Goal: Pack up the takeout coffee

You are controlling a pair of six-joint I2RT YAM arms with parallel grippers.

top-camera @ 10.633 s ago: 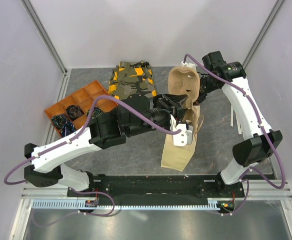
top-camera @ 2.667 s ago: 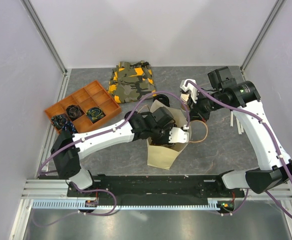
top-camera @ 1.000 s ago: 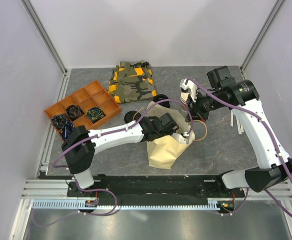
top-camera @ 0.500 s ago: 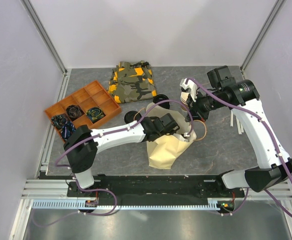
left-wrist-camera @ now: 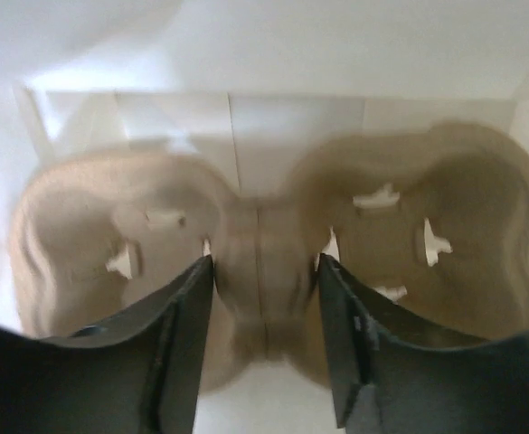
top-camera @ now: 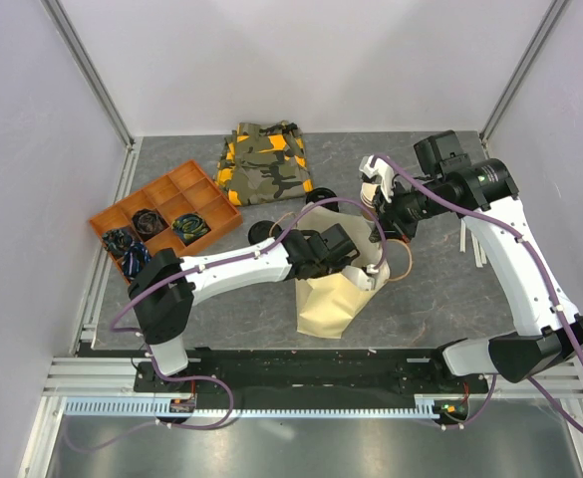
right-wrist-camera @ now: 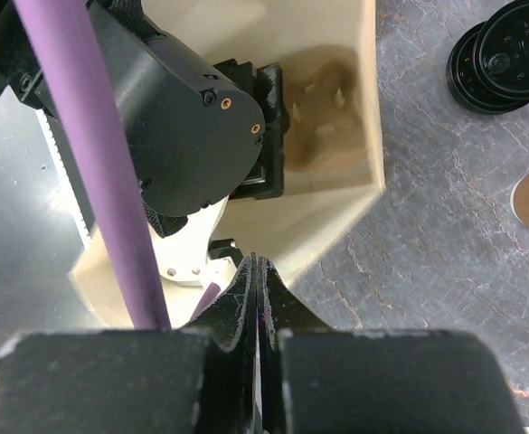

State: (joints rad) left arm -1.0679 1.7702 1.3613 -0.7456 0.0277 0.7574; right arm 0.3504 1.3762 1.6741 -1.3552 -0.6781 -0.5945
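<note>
Pulp cup tray (left-wrist-camera: 409, 244) inside paper bag (top-camera: 326, 304), left gripper (left-wrist-camera: 264, 271) astride it

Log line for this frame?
left gripper: open astride tan moulded-pulp cup carrier, wells empty | beige paper bag: carrier inside | right gripper: shut by bag rim

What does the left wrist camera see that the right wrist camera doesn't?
Only the left wrist view shows both cup holes of the cardboard cup carrier, with the left jaws open either side of its middle ridge. Only the right wrist view shows the black lids on the grey table, the left arm from outside, and the right jaws shut. Both show the inside of the paper bag with the carrier at its bottom.
</note>
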